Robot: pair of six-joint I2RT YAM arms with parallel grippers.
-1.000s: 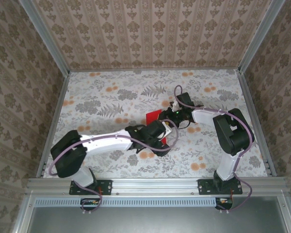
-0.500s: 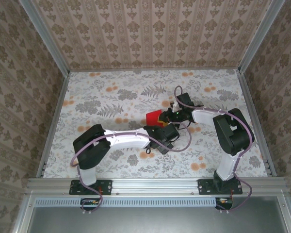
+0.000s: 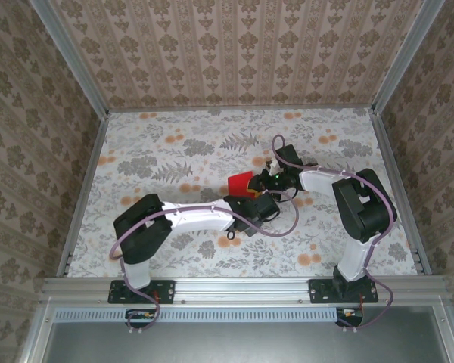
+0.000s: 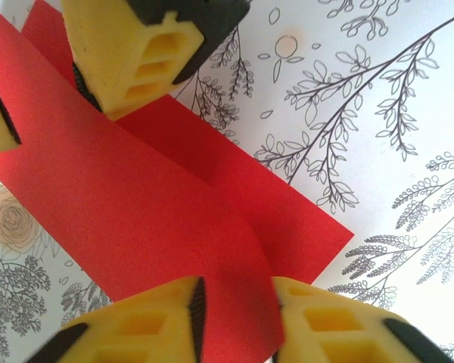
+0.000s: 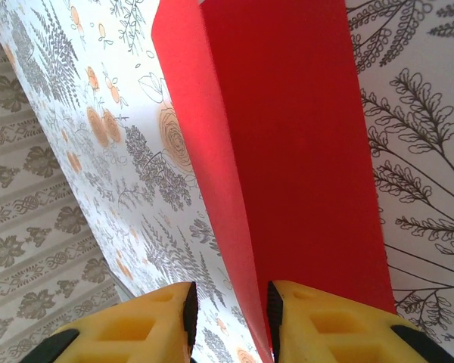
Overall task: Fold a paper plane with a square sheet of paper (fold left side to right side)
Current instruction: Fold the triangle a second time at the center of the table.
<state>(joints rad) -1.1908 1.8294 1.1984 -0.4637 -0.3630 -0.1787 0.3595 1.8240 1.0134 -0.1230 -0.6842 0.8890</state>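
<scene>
Floral worktop [image 3: 174, 151] is carrying the square sheet of paper [image 3: 240, 182] at its centre, partly lifted into a fold. I am holding the right claw [image 5: 228, 302] part open around one raised edge, while the left claw [image 4: 234, 302] is closing on a flap, presumably for swinging it rightward.

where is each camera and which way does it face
top external: above, behind the bases, looking down at the floral table; left arm, right arm show
left wrist: on the left arm, facing down past the left claw
right wrist: on the right arm, facing down past the right claw
shared: all three see the red paper
</scene>
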